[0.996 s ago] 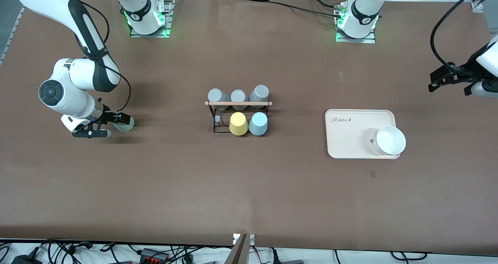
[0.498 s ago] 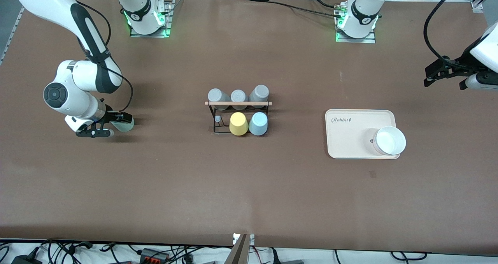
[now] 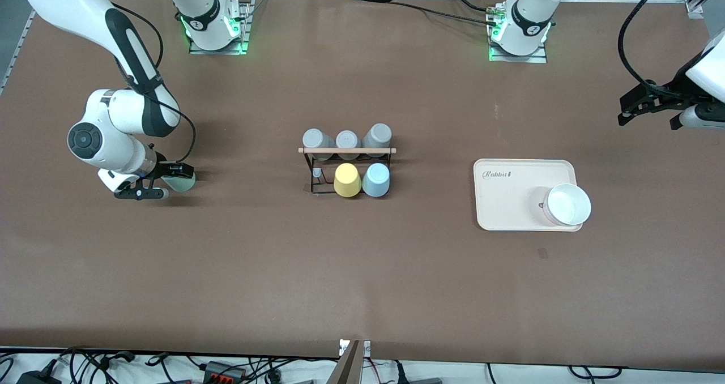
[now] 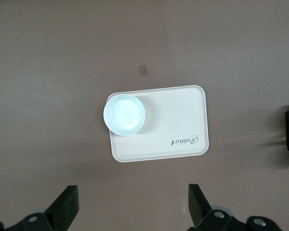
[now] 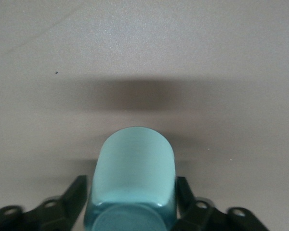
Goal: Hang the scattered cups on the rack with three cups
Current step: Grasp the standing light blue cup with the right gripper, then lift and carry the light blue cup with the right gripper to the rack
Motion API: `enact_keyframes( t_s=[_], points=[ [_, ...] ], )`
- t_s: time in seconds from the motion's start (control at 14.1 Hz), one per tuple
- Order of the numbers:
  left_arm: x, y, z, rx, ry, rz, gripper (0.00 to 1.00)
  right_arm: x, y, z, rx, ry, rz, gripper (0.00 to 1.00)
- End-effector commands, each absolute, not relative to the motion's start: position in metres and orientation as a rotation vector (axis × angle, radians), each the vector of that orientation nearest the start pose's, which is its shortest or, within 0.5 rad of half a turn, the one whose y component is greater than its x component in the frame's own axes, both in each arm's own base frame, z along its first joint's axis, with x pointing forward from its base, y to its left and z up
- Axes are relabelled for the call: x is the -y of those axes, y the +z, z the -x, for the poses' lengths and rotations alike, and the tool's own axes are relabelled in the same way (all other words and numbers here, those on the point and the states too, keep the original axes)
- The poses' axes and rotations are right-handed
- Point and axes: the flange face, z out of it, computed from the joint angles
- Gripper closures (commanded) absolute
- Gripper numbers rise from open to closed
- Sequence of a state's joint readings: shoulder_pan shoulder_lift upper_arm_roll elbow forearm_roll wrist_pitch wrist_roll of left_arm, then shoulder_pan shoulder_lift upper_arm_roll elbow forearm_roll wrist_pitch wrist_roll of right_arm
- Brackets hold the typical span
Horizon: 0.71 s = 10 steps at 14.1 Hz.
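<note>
Brown table (image 3: pixel 362 271): right tool (image 3: pixel 161 181) grips mint cup (image 3: pixel 182 182) (left tool (image 4: pixel 130 209) gaping).

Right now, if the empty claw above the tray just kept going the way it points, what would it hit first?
Probably bare table beside the beige tray; the left gripper points downward, jaws open, though depth is unclear.

Matt brown table (image 3: pixel 362 271). Rack (image 3: pixel 346 169): thin black wire with a pale wooden rod (image 3: pixel 346 150). Mint cup (image 5: pixel 134 178): smooth, slightly glossy, plastic-looking. Beige tray (image 4: pixel 176 120): smooth, matt. White bowl (image 4: pixel 124 113): glossy.
</note>
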<state>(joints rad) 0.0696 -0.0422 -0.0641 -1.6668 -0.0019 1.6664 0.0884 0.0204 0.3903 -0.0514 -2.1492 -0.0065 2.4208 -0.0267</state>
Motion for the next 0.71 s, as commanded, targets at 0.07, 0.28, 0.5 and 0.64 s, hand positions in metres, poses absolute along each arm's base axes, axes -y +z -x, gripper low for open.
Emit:
enact_keyframes(
  t_s=[0.07,0.28,0.5,0.64],
  points=[
    [-0.003,0.615,-0.544,-0.128,-0.083,3.125,0.0,0.015,0.238,-0.569,0.069,0.171,3.162,0.74],
    [-0.003,0.615,-0.543,-0.133,-0.08,3.125,0.0,-0.007,0.293,-0.601,0.138,0.275,3.135,0.76],
    [-0.003,0.615,-0.543,-0.133,-0.08,3.123,0.0,-0.08,0.379,-0.636,0.247,0.304,3.098,0.8],
    [-0.003,0.615,-0.543,-0.133,-0.08,3.123,0.0,-0.131,0.412,-0.645,0.184,0.275,3.114,0.8]
  ],
)
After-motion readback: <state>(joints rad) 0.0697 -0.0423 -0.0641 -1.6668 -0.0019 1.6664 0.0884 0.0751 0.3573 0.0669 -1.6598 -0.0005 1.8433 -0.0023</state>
